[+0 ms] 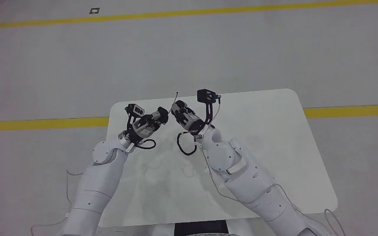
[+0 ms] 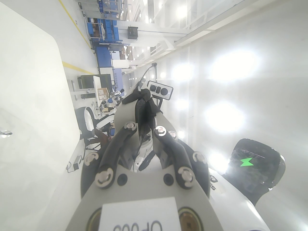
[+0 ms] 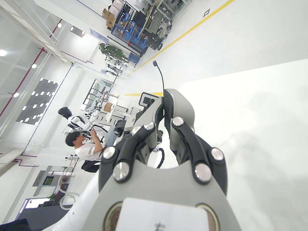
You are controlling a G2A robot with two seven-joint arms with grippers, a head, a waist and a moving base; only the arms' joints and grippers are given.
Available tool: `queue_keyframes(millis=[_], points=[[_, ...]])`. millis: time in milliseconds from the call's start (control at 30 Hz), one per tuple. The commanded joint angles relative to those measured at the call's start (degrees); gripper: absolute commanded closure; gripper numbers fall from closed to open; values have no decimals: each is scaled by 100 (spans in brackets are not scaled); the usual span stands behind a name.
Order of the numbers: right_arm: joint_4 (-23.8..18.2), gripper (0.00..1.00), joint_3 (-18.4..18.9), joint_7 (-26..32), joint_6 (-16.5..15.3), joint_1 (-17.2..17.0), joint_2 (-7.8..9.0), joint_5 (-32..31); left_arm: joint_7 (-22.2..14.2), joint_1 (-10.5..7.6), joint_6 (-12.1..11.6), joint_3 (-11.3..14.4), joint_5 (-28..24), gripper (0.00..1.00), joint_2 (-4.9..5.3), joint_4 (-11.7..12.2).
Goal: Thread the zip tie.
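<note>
A thin black zip tie (image 3: 161, 78) sticks straight out from between the fingertips of my right gripper (image 3: 164, 97), which is shut on it; its small square head is at the free end. From above, the zip tie (image 1: 176, 99) rises as a fine strand between both grippers near the far edge of the white table (image 1: 266, 135). My left gripper (image 2: 144, 97) is shut, its tips almost meeting the right gripper (image 1: 178, 110). The zip tie (image 2: 149, 69) curves up just beyond those tips. I cannot tell whether the left gripper (image 1: 162, 115) pinches any of it.
The table's far edge (image 1: 236, 94) lies just behind both grippers, with grey floor and a yellow line (image 1: 53, 123) beyond. Bare table surface stretches to the right and toward the near edge.
</note>
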Motion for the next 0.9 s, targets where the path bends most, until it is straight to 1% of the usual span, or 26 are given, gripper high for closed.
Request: queue_keyframes(millis=[0,267,300,333,367,567,867], points=[[-15,100,3,22,-29,-19,0,-31,0,0,0,0,0,100,0,0],[-43,100,5,134,-179,-60,-10,-99,0,0,0,0,0,100,0,0],[-48,90,7,152,-198,-61,-10,-116,0,0,0,0,0,100,0,0],[-54,60,10,165,-211,-66,-10,-123,0,0,0,0,0,100,0,0],[-65,0,14,180,-227,-73,-10,-136,0,0,0,0,0,100,0,0],[-157,0,68,189,-369,-127,-2,-221,0,0,0,0,0,100,0,0],[-321,0,356,200,-707,-333,69,-430,0,0,0,0,0,100,0,0]])
